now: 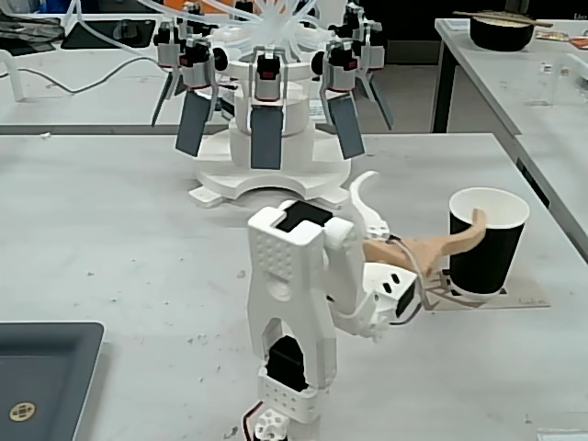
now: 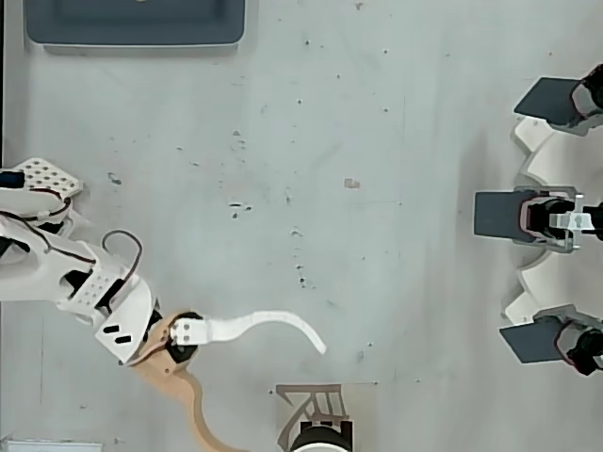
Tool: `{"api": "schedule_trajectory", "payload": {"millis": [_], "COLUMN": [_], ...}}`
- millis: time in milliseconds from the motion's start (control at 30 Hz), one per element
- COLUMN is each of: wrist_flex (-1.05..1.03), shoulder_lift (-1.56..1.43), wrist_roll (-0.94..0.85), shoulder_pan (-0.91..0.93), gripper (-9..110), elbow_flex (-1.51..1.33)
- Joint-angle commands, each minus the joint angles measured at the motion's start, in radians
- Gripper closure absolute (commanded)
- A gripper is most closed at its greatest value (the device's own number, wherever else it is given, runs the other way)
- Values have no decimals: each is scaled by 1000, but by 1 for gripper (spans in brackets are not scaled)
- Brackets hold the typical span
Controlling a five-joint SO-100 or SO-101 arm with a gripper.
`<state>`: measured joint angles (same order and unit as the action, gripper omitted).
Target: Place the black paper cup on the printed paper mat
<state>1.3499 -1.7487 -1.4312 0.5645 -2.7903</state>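
The black paper cup [image 1: 487, 243] stands upright on the printed paper mat [image 1: 525, 299] at the table's right side in the fixed view. In the overhead view, only its white rim [image 2: 320, 439] shows at the bottom edge, with the mat's barred print [image 2: 320, 403] just above it. My gripper [image 1: 423, 196] is open and raised left of the cup, holding nothing. The white finger [image 1: 366, 188] curves upward, and the beige finger [image 1: 459, 241] reaches across the cup's left side in this view. From overhead the gripper [image 2: 273, 403] is spread wide, left of the cup and apart from it.
A white fixture with several dark-panelled arms [image 1: 266, 110] stands at the back, shown on the right in the overhead view [image 2: 556, 217]. A dark grey tray [image 1: 37, 377] lies at the front left. A dark bowl with chopsticks [image 1: 501, 32] sits on another table.
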Motion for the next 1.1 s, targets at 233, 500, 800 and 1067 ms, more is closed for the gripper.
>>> {"api": "schedule_trajectory", "payload": {"millis": [233,500,800,1067], "wrist_flex": [23,-6,-118,-242], "shoulder_lift": [-267,-402,-436,-396], "wrist_roll": [3,-26,-92,-156], "shoulder_pan": [-150,-322,-468,-581], "gripper": [65,71,74,74], "elbow_flex": [-190,-255,-238,-156]}}
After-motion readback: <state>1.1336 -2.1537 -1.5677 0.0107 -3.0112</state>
